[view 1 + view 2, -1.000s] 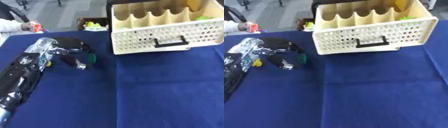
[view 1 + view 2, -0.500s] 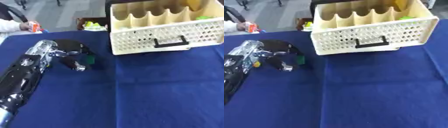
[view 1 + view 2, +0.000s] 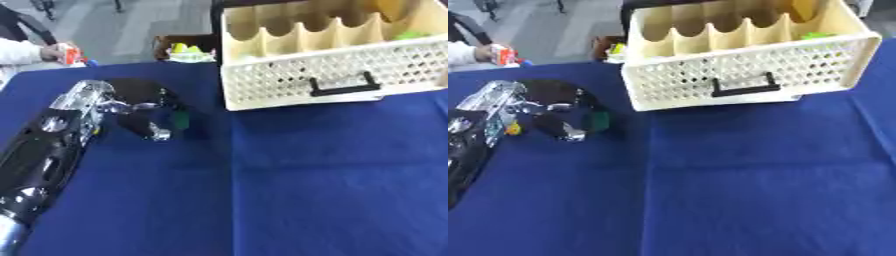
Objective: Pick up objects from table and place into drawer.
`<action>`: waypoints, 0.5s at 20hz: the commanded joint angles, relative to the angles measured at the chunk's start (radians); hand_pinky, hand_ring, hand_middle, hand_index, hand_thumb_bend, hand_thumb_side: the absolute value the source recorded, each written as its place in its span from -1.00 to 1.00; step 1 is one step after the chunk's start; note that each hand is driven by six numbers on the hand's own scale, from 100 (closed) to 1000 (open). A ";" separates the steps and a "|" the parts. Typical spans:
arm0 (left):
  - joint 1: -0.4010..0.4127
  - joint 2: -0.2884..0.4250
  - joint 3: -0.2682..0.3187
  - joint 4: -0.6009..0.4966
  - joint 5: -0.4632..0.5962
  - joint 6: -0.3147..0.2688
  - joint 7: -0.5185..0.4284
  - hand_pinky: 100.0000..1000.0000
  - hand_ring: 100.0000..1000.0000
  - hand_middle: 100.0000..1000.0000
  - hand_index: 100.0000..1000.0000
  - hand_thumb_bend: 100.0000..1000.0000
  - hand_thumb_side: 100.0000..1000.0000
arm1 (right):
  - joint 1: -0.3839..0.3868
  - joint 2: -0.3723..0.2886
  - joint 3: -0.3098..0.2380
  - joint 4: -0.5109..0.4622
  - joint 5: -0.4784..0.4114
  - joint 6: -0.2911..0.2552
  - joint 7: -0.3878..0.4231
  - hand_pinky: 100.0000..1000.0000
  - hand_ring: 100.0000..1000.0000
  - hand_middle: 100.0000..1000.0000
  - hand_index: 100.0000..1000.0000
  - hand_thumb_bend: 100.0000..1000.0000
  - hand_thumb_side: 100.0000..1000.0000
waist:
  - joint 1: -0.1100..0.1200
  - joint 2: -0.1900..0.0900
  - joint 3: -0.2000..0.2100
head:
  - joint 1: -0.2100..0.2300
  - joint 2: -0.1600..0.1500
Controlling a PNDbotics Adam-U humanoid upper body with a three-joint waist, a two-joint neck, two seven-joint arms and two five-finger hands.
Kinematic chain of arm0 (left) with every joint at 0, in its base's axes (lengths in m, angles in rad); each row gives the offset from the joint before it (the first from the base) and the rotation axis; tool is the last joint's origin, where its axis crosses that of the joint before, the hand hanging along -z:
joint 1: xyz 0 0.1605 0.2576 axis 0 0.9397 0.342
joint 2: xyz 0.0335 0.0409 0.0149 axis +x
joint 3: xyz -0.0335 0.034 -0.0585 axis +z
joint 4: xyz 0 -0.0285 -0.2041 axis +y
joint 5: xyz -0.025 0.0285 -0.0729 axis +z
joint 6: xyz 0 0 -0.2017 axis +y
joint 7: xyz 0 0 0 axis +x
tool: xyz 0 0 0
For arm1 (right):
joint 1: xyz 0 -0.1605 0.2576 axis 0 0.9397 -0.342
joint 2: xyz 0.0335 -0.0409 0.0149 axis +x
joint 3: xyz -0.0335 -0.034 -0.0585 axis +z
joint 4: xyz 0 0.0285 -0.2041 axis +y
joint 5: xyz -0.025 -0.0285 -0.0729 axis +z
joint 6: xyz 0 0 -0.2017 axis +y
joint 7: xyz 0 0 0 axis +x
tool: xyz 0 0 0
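Left eye view: a small green object (image 3: pixel 179 119), shape blurred, is gripped by the curled fingers of the left hand (image 3: pixel 144 112) on the blue desk (image 3: pixel 306 190), left of the cream perforated drawer (image 3: pixel 341 75).

Right eye view: drawer w/ black handle (image 3: pixel 745 86); right hand not shown.

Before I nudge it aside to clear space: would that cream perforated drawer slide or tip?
The drawer looks wide, low and flat-based, so it would likely slide on the blue cloth, not tip. Its perforated walls suggest it is light. Little shows inside.
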 commanded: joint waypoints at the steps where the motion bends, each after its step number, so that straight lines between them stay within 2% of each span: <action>1: -0.030 0.018 0.013 -0.018 0.036 -0.111 -0.121 0.45 0.52 0.40 0.95 -0.86 1.00 | -0.011 -0.006 -0.010 -0.016 0.004 0.002 0.003 0.62 -0.54 -0.60 0.34 -1.00 0.40 | -0.007 -0.021 0.002 | 0.002 -0.010; 6: -0.037 0.024 0.029 -0.025 0.089 -0.109 -0.153 0.44 0.51 0.40 0.97 -0.81 1.00 | -0.005 -0.006 -0.012 -0.016 0.006 0.007 0.003 0.62 -0.55 -0.60 0.33 -1.00 0.40 | -0.008 -0.022 0.003 | 0.005 -0.010; 10: -0.038 0.023 0.032 -0.019 0.086 -0.094 -0.163 0.46 0.54 0.46 1.00 -0.63 1.00 | 0.000 -0.003 -0.014 -0.016 0.007 0.010 0.005 0.63 -0.55 -0.61 0.33 -1.00 0.38 | -0.007 -0.022 0.004 | 0.006 -0.010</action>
